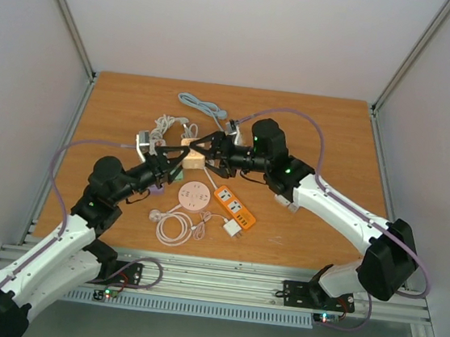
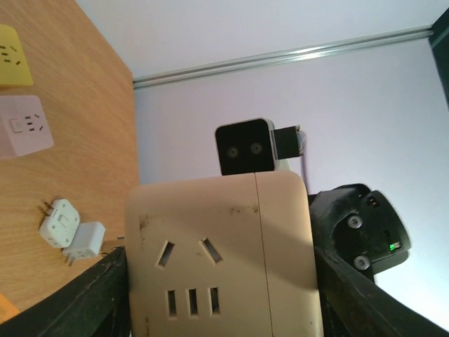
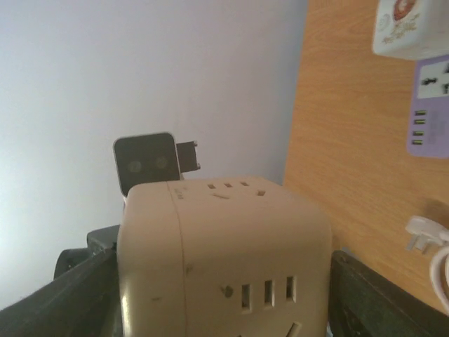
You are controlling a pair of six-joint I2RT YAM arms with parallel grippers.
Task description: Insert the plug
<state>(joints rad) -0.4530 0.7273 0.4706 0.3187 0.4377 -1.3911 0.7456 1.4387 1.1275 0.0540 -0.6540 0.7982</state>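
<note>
The jaws of the left gripper (image 2: 221,288) are pressed against two opposite sides of a beige socket cube (image 2: 217,232). The same cube is being let go on the far side by the jaws of the right gripper (image 3: 224,295), so it is left to the left gripper. In the left wrist view a slotted face is turned toward the camera. In the right wrist view slots are seen on the top and near faces. The cube appears to be held well above the middle of the bench (image 1: 335,132).

No plug is carried. A white plug (image 1: 232,228) is left lying near the front edge, touching the end of the orange strip (image 1: 234,206), with a coiled cable (image 1: 173,228) beside it. Whether this is the plug meant cannot be told.

The step in hand is judged to be a handover or steadying of the cube, ahead of insertion. One grip is now being released while the other is kept firm. The freed arm must then close on the cube again, before the plug's pins are lined up with a slotted face.
</note>
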